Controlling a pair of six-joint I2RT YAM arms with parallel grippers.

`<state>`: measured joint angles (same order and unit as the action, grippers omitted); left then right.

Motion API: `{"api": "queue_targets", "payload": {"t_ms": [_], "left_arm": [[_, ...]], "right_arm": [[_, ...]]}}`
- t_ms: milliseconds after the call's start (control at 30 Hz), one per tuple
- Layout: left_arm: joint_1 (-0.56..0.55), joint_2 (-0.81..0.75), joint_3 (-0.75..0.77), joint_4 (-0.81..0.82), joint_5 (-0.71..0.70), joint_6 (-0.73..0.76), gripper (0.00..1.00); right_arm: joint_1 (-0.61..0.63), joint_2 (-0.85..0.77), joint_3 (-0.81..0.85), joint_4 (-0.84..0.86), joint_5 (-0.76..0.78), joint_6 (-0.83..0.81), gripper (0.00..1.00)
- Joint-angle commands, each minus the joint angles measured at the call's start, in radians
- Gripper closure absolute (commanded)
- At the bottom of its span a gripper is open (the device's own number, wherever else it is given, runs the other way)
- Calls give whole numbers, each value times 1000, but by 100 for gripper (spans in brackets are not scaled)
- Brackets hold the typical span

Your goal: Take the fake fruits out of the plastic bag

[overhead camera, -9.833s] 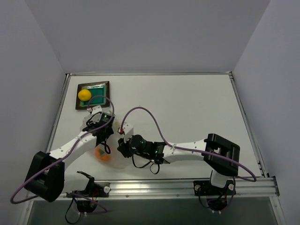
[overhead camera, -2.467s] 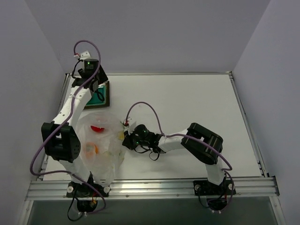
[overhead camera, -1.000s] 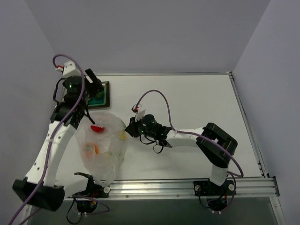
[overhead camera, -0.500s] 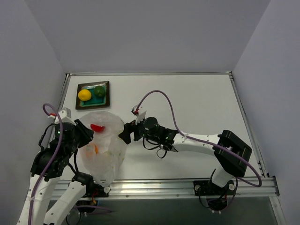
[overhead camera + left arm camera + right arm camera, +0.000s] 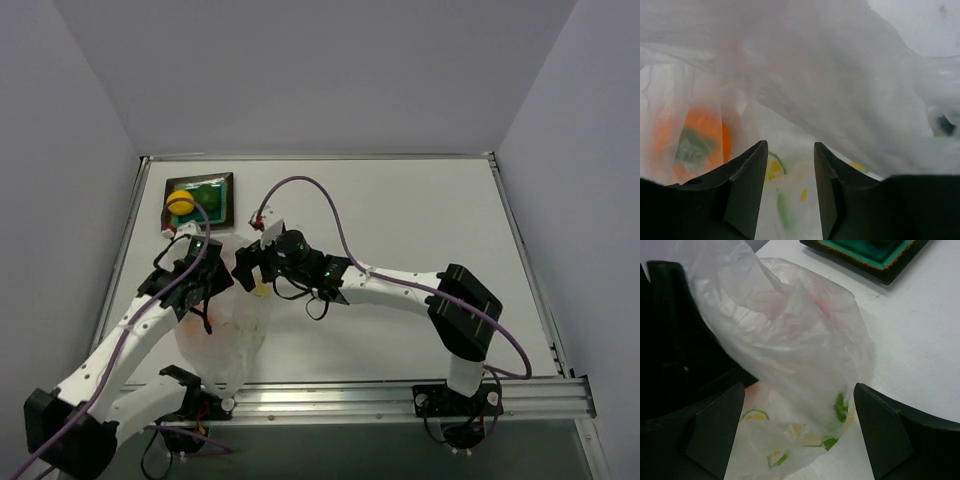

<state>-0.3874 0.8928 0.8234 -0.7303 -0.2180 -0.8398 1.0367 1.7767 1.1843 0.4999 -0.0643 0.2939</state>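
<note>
The clear plastic bag (image 5: 226, 335) lies crumpled between both arms. An orange fruit (image 5: 702, 145) shows through its film, and a faint red tint shows higher in the folds in the right wrist view. The yellow fruit (image 5: 180, 202) and the dark green fruit (image 5: 207, 197) rest on the dark-framed tray (image 5: 226, 212). My left gripper (image 5: 192, 280) hovers over the bag's upper left; in the wrist view its fingers (image 5: 752, 175) stand apart with bag film beyond them. My right gripper (image 5: 250, 266) is wide open at the bag's upper right, straddling the bag (image 5: 790, 330).
The tray (image 5: 860, 260) sits at the table's far left corner, just beyond the bag. Purple cables loop over both arms. The table's left edge runs close by the left arm, and grey walls stand at the back and sides.
The left arm swung from over the tray back over the bag. The right gripper opened and moved up-left to the bag's top. The green fruit now lies uncovered on the tray.
</note>
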Motion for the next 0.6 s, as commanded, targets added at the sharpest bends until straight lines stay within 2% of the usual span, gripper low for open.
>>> {"api": "queue_targets", "payload": {"t_ms": [0,67,100,200,233,300,433,500,567], "left_arm": [[-8,121,5,161,-147,-31,59],[-8,152,-6,210,-243,-38,55],[-8,173,-10,229,-270,-35,48],[-7,218,-36,285,-348,-41,37],[-7,230,-41,301,-365,-44,35],[-4,261,-59,353,-389,-54,28],[5,310,-78,452,-414,-47,15],[16,349,-84,518,-411,-30,12],[53,395,-89,597,-362,-9,11]], "right_arm": [[-15,42,90,-59,53,-59,14],[-18,75,127,-83,61,-79,13],[-20,84,153,-86,61,-99,13],[-35,122,202,-92,35,-107,23],[-38,130,210,-90,32,-104,31],[-50,154,231,-83,15,-95,41],[-72,196,247,-54,-20,-67,89],[-79,204,248,-41,-43,-58,97],[-81,210,245,-40,-57,-49,100]]}}
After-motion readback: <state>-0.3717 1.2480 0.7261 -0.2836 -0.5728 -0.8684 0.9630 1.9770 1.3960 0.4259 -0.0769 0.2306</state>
